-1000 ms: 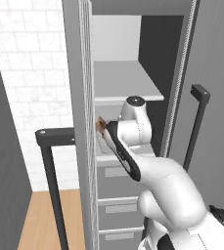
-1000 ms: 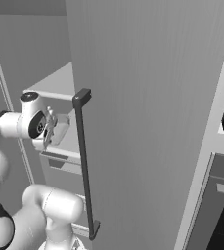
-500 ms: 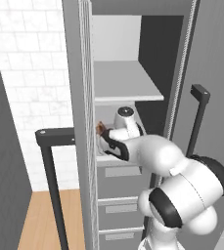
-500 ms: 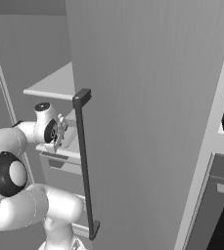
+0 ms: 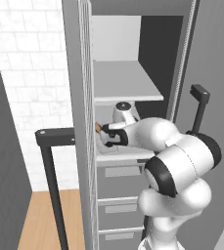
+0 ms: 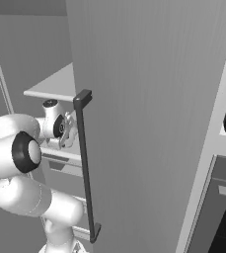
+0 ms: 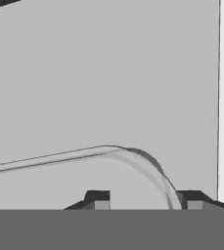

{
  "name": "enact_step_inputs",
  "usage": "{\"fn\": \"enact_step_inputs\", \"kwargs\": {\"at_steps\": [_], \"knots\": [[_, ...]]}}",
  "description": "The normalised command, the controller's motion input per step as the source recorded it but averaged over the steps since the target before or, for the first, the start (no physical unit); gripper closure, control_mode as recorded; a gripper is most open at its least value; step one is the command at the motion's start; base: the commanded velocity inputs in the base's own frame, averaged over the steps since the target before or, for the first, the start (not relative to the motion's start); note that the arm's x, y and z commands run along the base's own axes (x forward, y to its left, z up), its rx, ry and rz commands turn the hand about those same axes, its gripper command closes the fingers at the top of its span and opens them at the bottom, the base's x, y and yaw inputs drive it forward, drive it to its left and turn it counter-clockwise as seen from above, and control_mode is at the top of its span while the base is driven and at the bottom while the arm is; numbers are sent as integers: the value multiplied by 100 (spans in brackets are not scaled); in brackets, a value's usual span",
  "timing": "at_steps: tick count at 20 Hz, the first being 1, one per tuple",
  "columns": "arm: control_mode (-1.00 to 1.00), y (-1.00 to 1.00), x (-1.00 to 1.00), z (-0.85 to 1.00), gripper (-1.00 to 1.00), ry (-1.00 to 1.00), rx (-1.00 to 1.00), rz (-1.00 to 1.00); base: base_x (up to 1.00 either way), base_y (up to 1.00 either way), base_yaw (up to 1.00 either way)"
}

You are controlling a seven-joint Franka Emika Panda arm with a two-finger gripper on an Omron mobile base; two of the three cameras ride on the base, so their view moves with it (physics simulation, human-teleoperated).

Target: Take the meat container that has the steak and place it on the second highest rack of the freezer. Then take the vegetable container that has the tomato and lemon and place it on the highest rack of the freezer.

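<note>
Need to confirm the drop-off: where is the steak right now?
In the left base view the steak peeks out at the left edge of the second highest rack, just inside the freezer, beside the tool.

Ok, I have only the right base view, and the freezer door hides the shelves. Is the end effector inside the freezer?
Observer: Yes. In the left base view, the end effector is over the second highest rack.
Operator: Is the steak there?
Observer: A brown piece, probably the steak, shows beside the end effector.
Operator: Are the fingers closed?
Observer: No. In the hand view, the finger tips stand apart, with the container's clear rim between them.
</note>
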Motion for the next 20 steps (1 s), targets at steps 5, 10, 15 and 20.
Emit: {"fn": "enact_step_inputs", "kwargs": {"at_steps": [5,10,15,20], "knots": [[-100,0,-8,-12,-100,-6,-4,-11,0,0,0],[-100,0,-48,11,-100,-22,-1,-7,0,0,0],[-100,0,-26,65,-100,-13,0,0,0,0,0],[-100,0,-68,91,-100,2,0,0,0,0,0]]}}
